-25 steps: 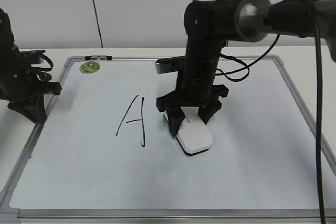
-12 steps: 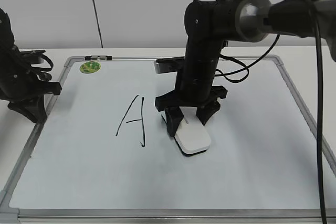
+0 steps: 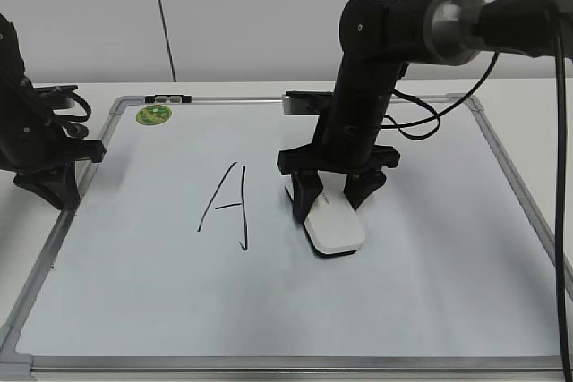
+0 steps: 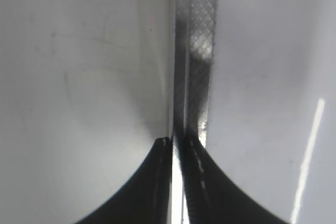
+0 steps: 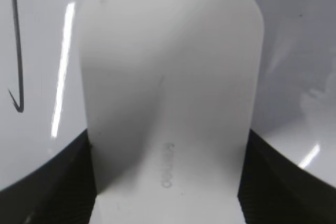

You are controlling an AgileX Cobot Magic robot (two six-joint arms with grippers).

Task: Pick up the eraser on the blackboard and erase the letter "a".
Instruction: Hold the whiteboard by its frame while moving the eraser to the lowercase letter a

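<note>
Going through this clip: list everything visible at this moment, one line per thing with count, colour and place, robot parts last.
blackboard: one, white with a silver-grey frame, flat on the table and filling most of the exterior view.
green sticker: one, round, at the board's far left corner.
capital "A": one, black marker, left of centre on the board.
letter "a": none visible in any view.
eraser: one, white with a dark underside, flat on the board right of the "A".
table: one, white, under the board.
left end effector: one, black, closed and empty, over the board's left frame edge.
right end effector: one, black, clamped on the eraser's sides.
</note>
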